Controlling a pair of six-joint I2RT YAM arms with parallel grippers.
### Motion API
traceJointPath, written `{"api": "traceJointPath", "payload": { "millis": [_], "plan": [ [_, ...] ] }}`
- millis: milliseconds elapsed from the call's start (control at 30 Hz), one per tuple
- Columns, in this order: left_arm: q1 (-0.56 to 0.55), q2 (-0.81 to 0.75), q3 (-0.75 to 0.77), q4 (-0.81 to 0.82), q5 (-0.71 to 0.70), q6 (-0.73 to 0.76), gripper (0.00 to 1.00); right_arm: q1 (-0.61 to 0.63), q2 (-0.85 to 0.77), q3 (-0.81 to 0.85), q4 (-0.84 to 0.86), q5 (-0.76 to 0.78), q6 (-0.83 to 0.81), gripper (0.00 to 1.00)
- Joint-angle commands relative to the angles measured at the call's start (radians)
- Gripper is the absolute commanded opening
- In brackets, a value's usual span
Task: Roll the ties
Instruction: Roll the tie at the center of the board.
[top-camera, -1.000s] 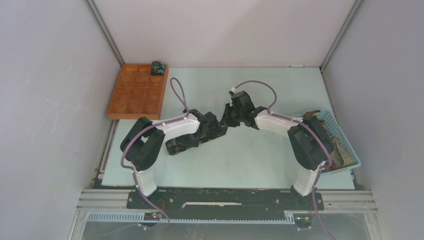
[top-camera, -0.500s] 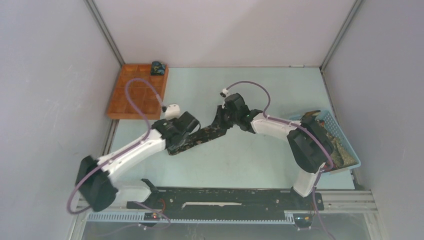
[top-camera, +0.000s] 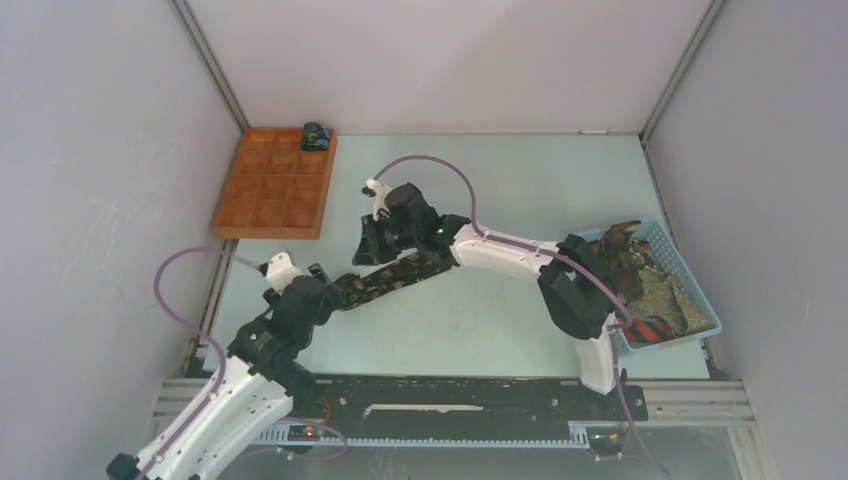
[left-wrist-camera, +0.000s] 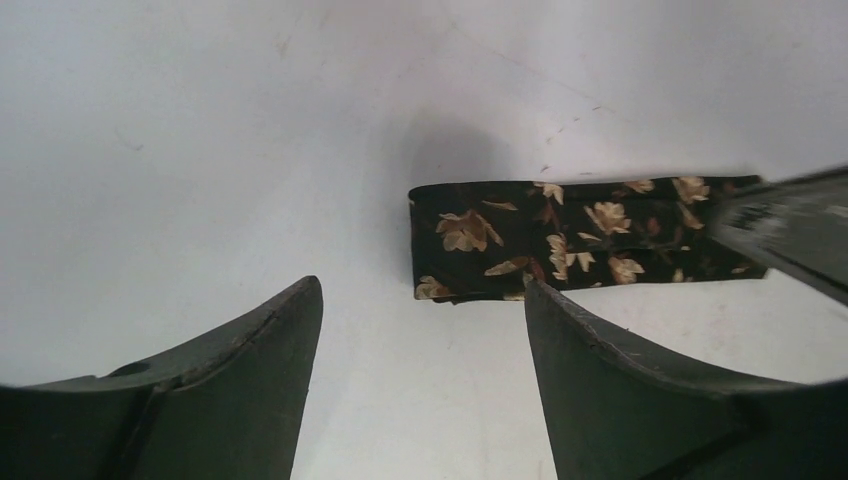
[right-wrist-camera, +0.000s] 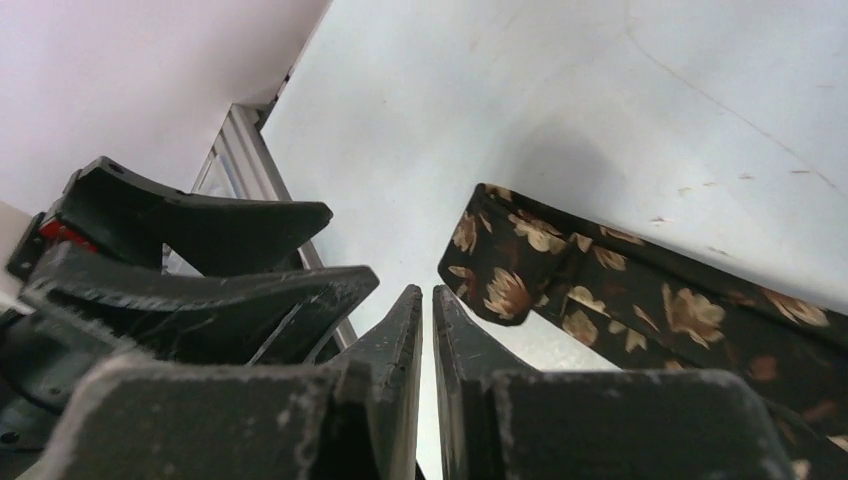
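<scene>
A black tie with tan leaves (top-camera: 390, 277) lies flat on the table, folded into a strip running from near left to far right. Its folded end shows in the left wrist view (left-wrist-camera: 500, 240) and in the right wrist view (right-wrist-camera: 600, 290). My left gripper (top-camera: 322, 290) is open and empty (left-wrist-camera: 420, 285), just short of that end. My right gripper (top-camera: 362, 250) is shut and empty (right-wrist-camera: 428, 295), just above and beside the same end, apart from it. A rolled dark tie (top-camera: 317, 135) sits in the orange tray's back right compartment.
The orange compartment tray (top-camera: 275, 185) stands at the back left. A blue mesh basket (top-camera: 700, 300) with several loose ties sits at the right edge. White walls close in the table on three sides.
My left arm has swung back to the near left, its gripper drawn back to the tie's left end. My right gripper has moved left along the tie to that end.
</scene>
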Motion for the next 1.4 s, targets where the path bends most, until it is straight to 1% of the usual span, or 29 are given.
{"api": "traceJointPath", "payload": {
  "millis": [0, 133, 333, 467, 700, 933, 1067, 1167, 1367],
  "plan": [
    [0.023, -0.115, -0.039, 0.073, 0.052, -0.024, 0.8, 0.025, 0.076, 0.109, -0.044, -0.059, 0.007, 0.11],
    [0.026, -0.112, -0.025, 0.011, 0.003, -0.072, 0.8, 0.041, 0.129, 0.164, -0.07, -0.066, 0.023, 0.1],
    [0.028, -0.119, -0.026, -0.016, -0.02, -0.108, 0.8, 0.055, 0.196, 0.226, -0.12, -0.059, 0.031, 0.09],
    [0.028, -0.117, -0.025, -0.03, -0.026, -0.124, 0.8, 0.056, 0.21, 0.23, -0.131, -0.049, 0.034, 0.09],
    [0.027, -0.113, -0.033, -0.013, -0.014, -0.102, 0.8, 0.047, 0.245, 0.236, -0.148, -0.071, 0.024, 0.09],
    [0.029, -0.095, -0.032, 0.001, -0.011, -0.093, 0.8, 0.04, 0.252, 0.219, -0.15, -0.061, 0.017, 0.09],
    [0.033, -0.084, -0.038, 0.02, 0.009, -0.078, 0.81, 0.028, 0.24, 0.187, -0.142, -0.049, 0.017, 0.08],
    [0.051, -0.067, -0.041, 0.041, 0.038, -0.053, 0.86, 0.017, 0.228, 0.155, -0.129, -0.048, 0.018, 0.08],
    [0.089, -0.046, -0.061, 0.135, 0.134, 0.008, 0.88, -0.004, 0.223, 0.087, -0.092, -0.057, 0.023, 0.08]
  ]
}}
